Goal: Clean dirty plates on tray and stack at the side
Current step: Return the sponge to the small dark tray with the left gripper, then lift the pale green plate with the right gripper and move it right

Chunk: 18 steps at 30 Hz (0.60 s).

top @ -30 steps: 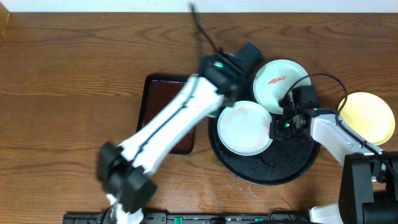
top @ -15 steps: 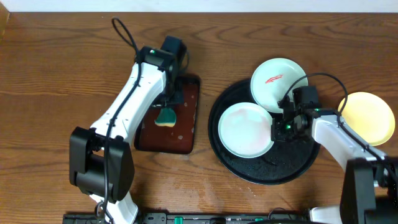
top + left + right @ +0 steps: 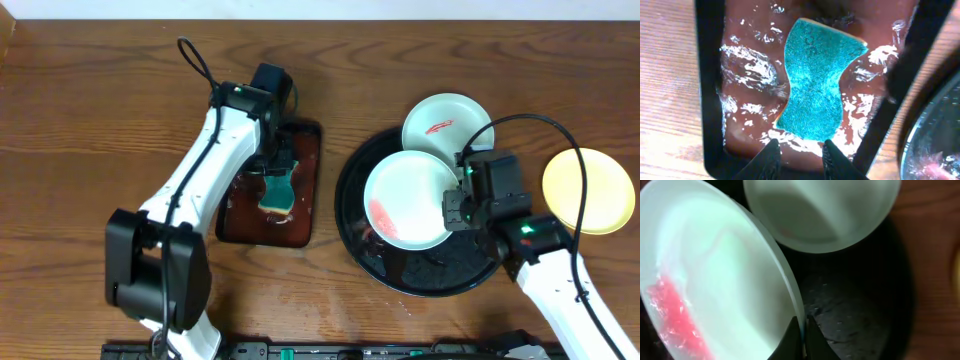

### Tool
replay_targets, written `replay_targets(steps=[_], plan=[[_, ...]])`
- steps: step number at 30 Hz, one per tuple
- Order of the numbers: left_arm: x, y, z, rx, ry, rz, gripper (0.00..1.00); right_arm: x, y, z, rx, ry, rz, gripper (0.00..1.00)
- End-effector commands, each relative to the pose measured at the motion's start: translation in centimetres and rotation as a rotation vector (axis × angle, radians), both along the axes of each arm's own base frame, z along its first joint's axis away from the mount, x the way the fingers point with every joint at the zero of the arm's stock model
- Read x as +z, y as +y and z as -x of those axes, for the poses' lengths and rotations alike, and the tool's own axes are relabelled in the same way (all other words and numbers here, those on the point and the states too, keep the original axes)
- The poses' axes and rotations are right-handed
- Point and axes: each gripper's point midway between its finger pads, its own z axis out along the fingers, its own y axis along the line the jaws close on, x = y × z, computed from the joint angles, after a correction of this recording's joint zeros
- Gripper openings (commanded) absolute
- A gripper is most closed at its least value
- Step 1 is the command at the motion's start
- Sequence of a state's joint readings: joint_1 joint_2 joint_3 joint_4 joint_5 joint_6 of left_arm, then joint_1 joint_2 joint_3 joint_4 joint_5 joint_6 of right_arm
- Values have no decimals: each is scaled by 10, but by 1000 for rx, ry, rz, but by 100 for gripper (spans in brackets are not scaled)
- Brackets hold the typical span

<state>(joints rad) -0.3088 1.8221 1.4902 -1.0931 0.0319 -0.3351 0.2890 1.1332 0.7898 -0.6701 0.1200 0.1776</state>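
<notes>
The black tray holds one plate. My right gripper is shut on the right rim of the white plate, which is tilted with a red smear at its low left edge. In the right wrist view the rim sits between the fingers, with the plate and its smear to the left. A pale mint plate with a red smear rests on the tray's far rim. The yellow plate lies on the table at right. My left gripper is open, just short of the teal sponge.
The sponge lies in a wet rectangular red-brown tray, left of the black tray. The left arm reaches over this small tray from the front left. Bare wooden table surrounds both trays.
The left arm swung from the black tray to the small tray, and the sponge now lies flat there, released. The right gripper raised and tilted the white plate; a red smear now shows.
</notes>
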Motion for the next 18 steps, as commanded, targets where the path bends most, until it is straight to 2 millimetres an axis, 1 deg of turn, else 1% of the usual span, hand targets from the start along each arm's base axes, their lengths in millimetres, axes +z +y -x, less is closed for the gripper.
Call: replay_targets(steps=[1,4,6,10,13,15,16,18], plan=[[33,1,4,-13,-80,33,31,10,-15,-3,-42,-71,178,1],[54,2,10,-13,-127,49,33,17,-1,-2,4,-116,249,1],[67,4,15,-13,-153,57,35,22,3,-1,18,-151,309,1],[93,7,26,-13,-219,77,43,44,10,1,30,-269,472,1],[111,9,32,-14,-271,94,53,61,15,4,26,-358,568,1],[121,11,37,-14,-299,102,65,68,19,6,27,-394,599,1],[124,11,39,-14,-310,106,68,71,21,6,30,-409,609,1],[131,12,41,-13,-332,112,73,74,30,7,97,-418,649,1]])
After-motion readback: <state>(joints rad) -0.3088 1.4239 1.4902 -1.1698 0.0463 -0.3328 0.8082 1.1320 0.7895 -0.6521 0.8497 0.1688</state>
